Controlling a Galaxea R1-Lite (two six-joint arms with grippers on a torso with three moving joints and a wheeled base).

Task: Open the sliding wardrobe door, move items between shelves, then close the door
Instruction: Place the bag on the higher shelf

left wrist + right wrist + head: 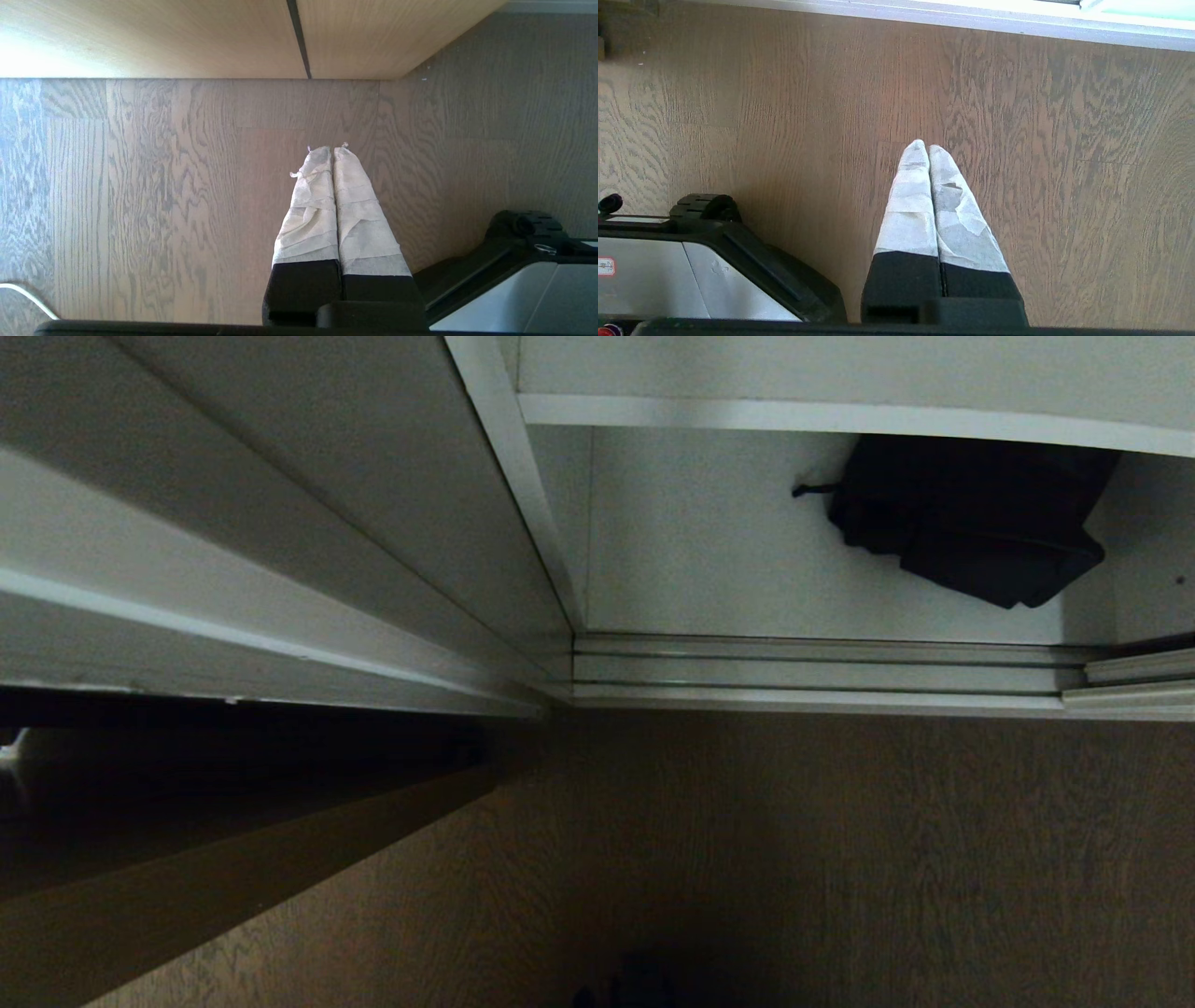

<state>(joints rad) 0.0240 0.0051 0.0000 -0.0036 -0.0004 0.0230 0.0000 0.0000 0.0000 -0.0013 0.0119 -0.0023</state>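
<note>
Grippers left point(332, 150) and right point(923, 145) hang over floor point(1064, 186), jaws pressed together, empty. Beyond, wardrobe stands open; bag point(971, 518) lies on low shelf point(709, 541). Reach in low, pinch thick fabric fold.

No text, brand or number can be read anywhere; a small red-edged white sticker point(605, 266) on the robot's grey base panel point(654, 280) is illegible.

Black bag point(971, 518) on a white shelf point(709, 551); brown wood-grain floor point(840, 859); pale wood door point(154, 37); both hands' fingers point(322, 205) point(920, 205) wrapped off-white.
</note>
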